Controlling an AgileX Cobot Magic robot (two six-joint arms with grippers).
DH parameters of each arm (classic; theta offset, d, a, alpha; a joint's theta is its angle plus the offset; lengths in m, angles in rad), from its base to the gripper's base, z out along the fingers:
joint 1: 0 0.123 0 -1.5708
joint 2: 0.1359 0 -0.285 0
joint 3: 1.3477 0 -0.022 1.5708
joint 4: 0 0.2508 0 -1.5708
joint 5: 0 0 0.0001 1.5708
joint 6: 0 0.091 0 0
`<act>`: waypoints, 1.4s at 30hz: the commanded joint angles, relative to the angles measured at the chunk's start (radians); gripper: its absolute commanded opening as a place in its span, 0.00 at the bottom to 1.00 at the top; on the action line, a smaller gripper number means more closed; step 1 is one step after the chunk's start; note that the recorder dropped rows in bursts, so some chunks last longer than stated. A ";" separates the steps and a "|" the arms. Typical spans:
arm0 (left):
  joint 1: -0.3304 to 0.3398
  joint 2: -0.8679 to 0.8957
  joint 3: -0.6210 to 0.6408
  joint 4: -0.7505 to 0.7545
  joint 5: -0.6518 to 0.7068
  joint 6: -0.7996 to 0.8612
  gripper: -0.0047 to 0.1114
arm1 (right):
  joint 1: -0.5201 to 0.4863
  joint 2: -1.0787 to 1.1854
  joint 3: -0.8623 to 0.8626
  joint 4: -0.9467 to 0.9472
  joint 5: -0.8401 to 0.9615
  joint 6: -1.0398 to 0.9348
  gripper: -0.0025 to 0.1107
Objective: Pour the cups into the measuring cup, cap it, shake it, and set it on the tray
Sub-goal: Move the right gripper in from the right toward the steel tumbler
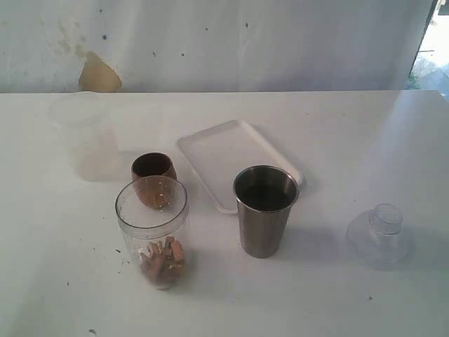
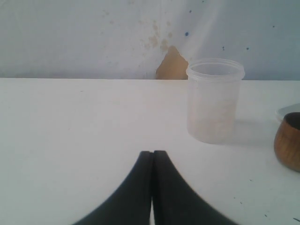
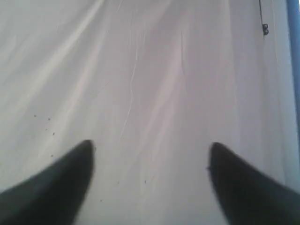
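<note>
Measuring cup (image 1: 152, 228): standing upright at front left of the table (image 1: 70, 281), mouth uncovered, brown pieces (image 1: 163, 261) lying in its bottom.

Wooden cup (image 1: 153, 167): standing upright just behind the measuring cup; whether the two are touching cannot be told.

Steel tumbler (image 1: 265, 210): standing upright right of centre, long axis vertical, just in front of the near corner of the tray (image 1: 224, 151). Its inside is too dark to show any contents.

Tray: lying bare, behind the tumbler.

Cap (image 1: 382, 235): clear, sitting at far right, well apart from the rest.

Beaker (image 1: 84, 140): frosted, standing at back left.

Left gripper (image 2: 152, 187): jaws pressing together on nothing, facing the beaker, with the wooden cup partly in its view.

Right gripper (image 3: 150, 183): jaws standing apart facing the pale wall, nothing between them.

Judgement: neither arm is showing in the exterior view, so exact bearings are unclear. Tumbler and cap are sitting on the right arm's side, so that arm is probably nearer. A side-on grasp across the tumbler's vertical wall looks called for.
</note>
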 commanded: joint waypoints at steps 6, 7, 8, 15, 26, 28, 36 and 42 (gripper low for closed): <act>0.000 -0.004 0.004 0.002 -0.008 0.000 0.04 | 0.000 0.223 0.002 -0.327 -0.130 0.279 0.94; 0.000 -0.004 0.004 0.002 -0.008 0.000 0.04 | 0.000 0.265 0.002 -0.371 -0.159 0.301 0.94; 0.000 -0.004 0.004 0.002 -0.008 0.000 0.04 | 0.000 0.311 0.002 -0.394 -0.178 0.310 0.94; 0.000 -0.004 0.004 0.002 -0.008 0.000 0.04 | 0.000 0.669 0.002 -0.434 -0.394 0.237 0.94; 0.000 -0.004 0.004 0.002 -0.008 0.000 0.04 | 0.000 1.255 -0.110 -0.500 -0.649 0.088 0.94; 0.000 -0.004 0.004 0.002 -0.008 0.000 0.04 | 0.000 1.344 -0.142 -0.500 -0.657 0.050 0.94; 0.000 -0.004 0.004 0.002 -0.008 0.000 0.04 | 0.000 1.600 -0.249 -0.516 -0.756 -0.072 0.94; 0.000 -0.004 0.004 0.002 -0.008 0.000 0.04 | 0.000 1.714 -0.306 -0.553 -0.758 -0.110 0.94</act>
